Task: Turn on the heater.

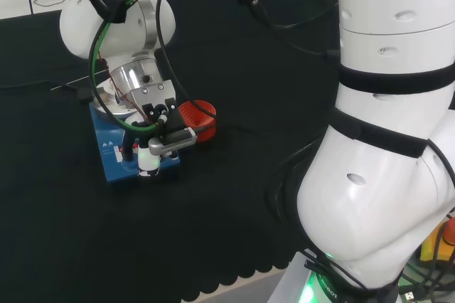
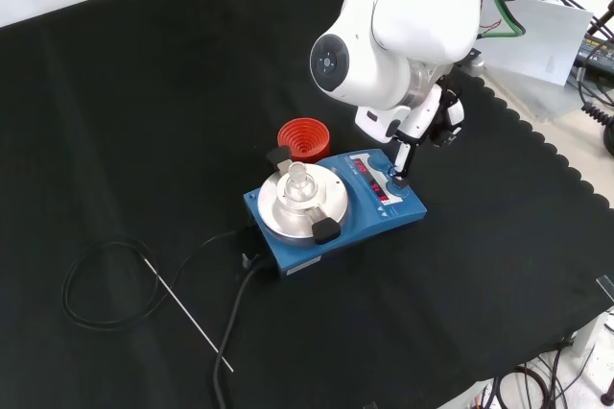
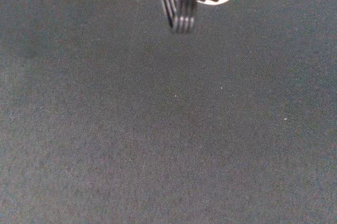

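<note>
The blue heater stands mid-cloth, with a round silver plate on top and a small clear glass vessel on the plate. Red digits glow on its front panel. My hand hangs over the panel end, and one straight finger points down with its tip on the panel's control. In the head view the hand covers the near end of the heater. In the wrist view a dark ribbed finger shows over black cloth.
A red ribbed ring stands just behind the heater, also seen as the red ring in the head view. A black cable and a thin rod lie on the cloth to the heater's left in the front view.
</note>
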You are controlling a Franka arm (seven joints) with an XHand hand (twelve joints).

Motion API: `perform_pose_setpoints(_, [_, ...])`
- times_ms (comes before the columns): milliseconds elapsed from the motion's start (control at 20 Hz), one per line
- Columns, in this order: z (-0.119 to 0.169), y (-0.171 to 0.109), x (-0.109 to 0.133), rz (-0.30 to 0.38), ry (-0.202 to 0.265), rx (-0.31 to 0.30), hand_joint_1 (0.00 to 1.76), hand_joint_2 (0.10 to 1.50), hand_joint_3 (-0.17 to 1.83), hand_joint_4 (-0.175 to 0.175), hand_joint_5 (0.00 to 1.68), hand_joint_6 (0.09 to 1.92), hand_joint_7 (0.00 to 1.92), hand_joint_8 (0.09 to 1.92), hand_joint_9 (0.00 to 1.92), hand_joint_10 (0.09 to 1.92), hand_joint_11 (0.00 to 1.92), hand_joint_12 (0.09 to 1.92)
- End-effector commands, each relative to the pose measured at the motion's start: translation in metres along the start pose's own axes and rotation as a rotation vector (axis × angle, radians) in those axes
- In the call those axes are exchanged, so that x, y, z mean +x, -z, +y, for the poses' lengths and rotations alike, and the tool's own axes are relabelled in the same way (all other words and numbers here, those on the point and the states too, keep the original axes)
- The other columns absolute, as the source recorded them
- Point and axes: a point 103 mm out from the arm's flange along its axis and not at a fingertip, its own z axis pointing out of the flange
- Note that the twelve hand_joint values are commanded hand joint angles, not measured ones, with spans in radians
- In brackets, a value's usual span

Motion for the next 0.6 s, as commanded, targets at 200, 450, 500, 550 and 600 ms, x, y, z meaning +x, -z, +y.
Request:
perform_pose_setpoints(200, [-0.022, 0.043, 0.006, -0.018, 0.001, -0.107, 1.44, 0.64, 1.11, -0.041, 0.35, 0.34, 1.62, 1.51, 1.67, 1.42, 1.22, 1.4])
perform_pose_setpoints(450, [-0.033, 0.063, 0.005, -0.016, -0.002, -0.158, 1.44, 0.64, 1.11, -0.041, 0.36, 0.35, 1.62, 1.51, 1.67, 1.41, 1.22, 1.4])
perform_pose_setpoints(500, [-0.034, 0.064, 0.005, -0.016, -0.002, -0.161, 1.44, 0.64, 1.11, -0.041, 0.36, 0.35, 1.62, 1.51, 1.67, 1.41, 1.22, 1.4])
perform_pose_setpoints(550, [-0.034, 0.065, 0.004, -0.014, -0.001, -0.162, 1.44, 0.64, 1.11, -0.041, 0.36, 0.35, 1.62, 1.51, 1.67, 1.41, 1.22, 1.4])
perform_pose_setpoints(600, [-0.034, 0.066, 0.003, -0.015, -0.001, -0.163, 1.44, 0.64, 1.11, -0.041, 0.36, 0.35, 1.62, 1.51, 1.67, 1.41, 1.22, 1.4])
